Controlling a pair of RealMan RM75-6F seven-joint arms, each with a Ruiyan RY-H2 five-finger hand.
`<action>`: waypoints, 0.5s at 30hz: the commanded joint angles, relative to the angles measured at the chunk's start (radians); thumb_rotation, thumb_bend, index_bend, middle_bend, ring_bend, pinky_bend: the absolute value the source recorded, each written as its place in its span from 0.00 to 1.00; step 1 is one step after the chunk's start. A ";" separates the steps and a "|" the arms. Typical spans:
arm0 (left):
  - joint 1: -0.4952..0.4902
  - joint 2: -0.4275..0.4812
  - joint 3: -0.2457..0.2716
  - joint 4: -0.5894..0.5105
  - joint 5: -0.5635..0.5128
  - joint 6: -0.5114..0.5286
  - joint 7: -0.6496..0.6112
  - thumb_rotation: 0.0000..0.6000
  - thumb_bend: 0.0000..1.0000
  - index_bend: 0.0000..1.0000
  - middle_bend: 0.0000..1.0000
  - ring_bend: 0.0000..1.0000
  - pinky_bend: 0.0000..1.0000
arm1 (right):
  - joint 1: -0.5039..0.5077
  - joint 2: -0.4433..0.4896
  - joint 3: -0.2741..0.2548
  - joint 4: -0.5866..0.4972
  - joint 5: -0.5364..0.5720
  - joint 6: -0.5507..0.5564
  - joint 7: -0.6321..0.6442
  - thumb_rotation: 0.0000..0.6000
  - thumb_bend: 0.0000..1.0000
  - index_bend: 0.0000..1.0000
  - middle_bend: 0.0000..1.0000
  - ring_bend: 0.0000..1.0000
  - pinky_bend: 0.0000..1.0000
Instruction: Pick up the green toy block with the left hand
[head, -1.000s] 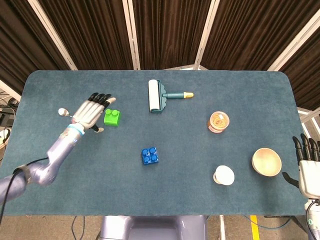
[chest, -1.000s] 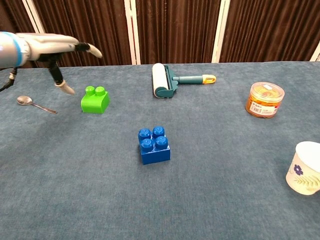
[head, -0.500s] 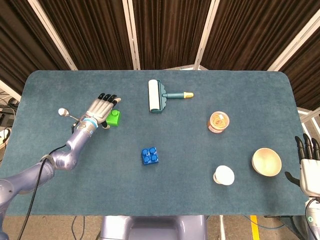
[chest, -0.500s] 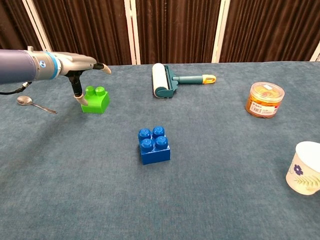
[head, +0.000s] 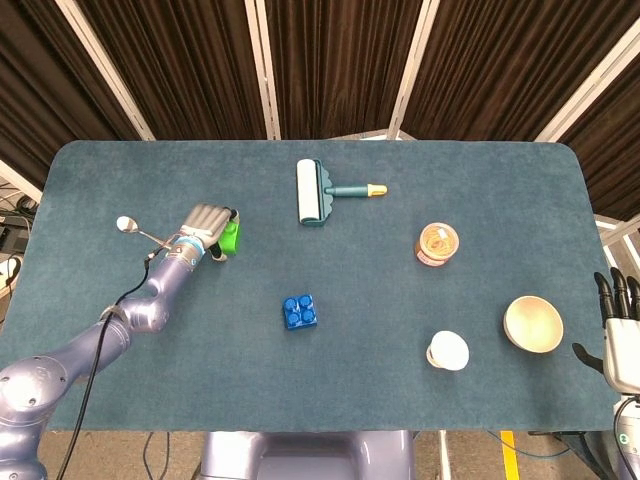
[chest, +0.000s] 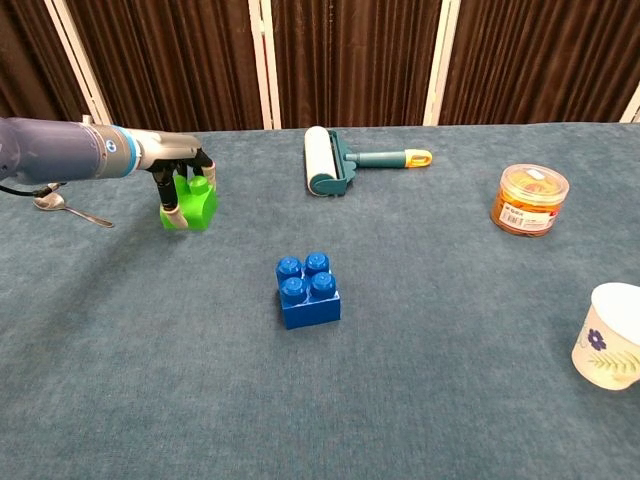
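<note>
Lowered since earlier, our left hand (chest: 178, 172) now clamps the green block (chest: 193, 203), nine o'clock on the surface (chest: 420, 380); lifting remains.

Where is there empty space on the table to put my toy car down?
Lots of bare mat lies along the front edge near the blue block, and between it and the orange jar. It is crowded by the green block, where the left robot hand and spoon sit.

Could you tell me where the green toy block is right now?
The green toy block sits far left on the table, within the left hand's fingers, right of the spoon.
</note>
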 joint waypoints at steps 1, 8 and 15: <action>-0.007 -0.014 0.005 0.020 -0.009 -0.004 -0.010 1.00 0.14 0.43 0.38 0.41 0.38 | -0.001 0.002 0.000 -0.001 0.001 0.002 0.003 1.00 0.00 0.00 0.00 0.00 0.00; 0.000 0.035 -0.017 -0.087 0.021 0.064 -0.050 1.00 0.15 0.45 0.39 0.42 0.40 | -0.005 0.008 -0.002 -0.005 -0.003 0.007 0.014 1.00 0.00 0.00 0.00 0.00 0.00; 0.047 0.198 -0.032 -0.431 0.152 0.164 -0.103 1.00 0.15 0.46 0.39 0.42 0.40 | -0.005 0.013 -0.005 -0.012 -0.009 0.007 0.023 1.00 0.00 0.00 0.00 0.00 0.00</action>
